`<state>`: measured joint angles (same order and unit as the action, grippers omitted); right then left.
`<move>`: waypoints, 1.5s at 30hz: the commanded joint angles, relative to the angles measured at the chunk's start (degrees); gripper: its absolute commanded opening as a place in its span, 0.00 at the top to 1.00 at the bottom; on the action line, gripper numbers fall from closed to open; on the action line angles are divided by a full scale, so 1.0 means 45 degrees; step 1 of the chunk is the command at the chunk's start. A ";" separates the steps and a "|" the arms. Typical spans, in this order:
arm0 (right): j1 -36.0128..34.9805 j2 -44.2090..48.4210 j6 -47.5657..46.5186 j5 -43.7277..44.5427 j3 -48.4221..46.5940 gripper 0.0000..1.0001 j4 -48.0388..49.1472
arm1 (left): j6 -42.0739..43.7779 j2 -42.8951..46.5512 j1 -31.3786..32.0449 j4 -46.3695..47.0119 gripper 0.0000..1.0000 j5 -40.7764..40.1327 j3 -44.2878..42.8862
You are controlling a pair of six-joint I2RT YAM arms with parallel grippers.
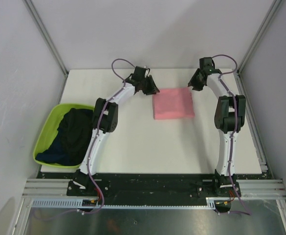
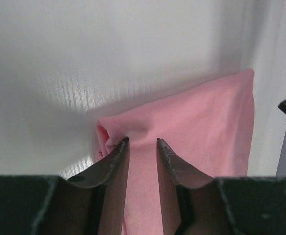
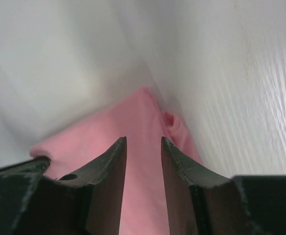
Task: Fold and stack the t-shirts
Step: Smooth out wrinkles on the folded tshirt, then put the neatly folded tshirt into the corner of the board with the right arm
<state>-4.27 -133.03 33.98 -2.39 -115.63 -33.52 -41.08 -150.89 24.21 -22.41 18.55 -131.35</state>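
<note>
Pink tee (image 1: 173, 103) sits folded into a neat square on the white desk (image 1: 147, 147), far middle. From the top view you only get positions: the left pincer (image 2: 143, 142) is just off the tee's far left corner and the right pincer (image 3: 143, 141) is just off its far right corner. No way to read the jaws from up there.

The wrist cams sort that out. Each pincer is parted a little, a narrow gap with pink cloth showing behind it and nothing pinched in between. The left wrist cam also shows a small bunched-up fold at the tee's corner, right by one fingertip; can't tell if it's touching. The right wrist cam shows a similar little pucker on the tee's edge.

What the wrist cams miss is the lime-green tub (image 1: 44, 133) at the desk's left edge, with dark tees (image 1: 73, 134) heaped in it unfolded. The left arm (image 1: 95, 142) blocks the tub's right rim. Pale walls (image 1: 15, 73) box the desk in.
</note>
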 commanded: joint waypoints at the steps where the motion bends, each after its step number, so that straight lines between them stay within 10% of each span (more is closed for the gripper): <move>1: -0.0340 0.1794 -0.0541 0.0452 0.0818 0.59 -0.0586 | 0.0156 0.1004 -0.0354 0.0056 0.63 0.0266 -0.0820; 32: 0.0272 -0.0764 -0.4047 -0.1580 0.0265 0.43 -0.0189 | 0.0632 0.8464 -0.0496 0.0058 0.62 0.0952 0.7387; 45: -0.0286 -0.1137 -0.4077 -0.0129 -0.0040 0.73 -0.0688 | 0.1198 1.1247 -0.0503 0.0018 0.62 0.0566 1.0430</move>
<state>-4.91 -136.31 16.01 -6.37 -113.80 -34.41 -38.28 -106.10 21.89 -22.81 21.32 -87.70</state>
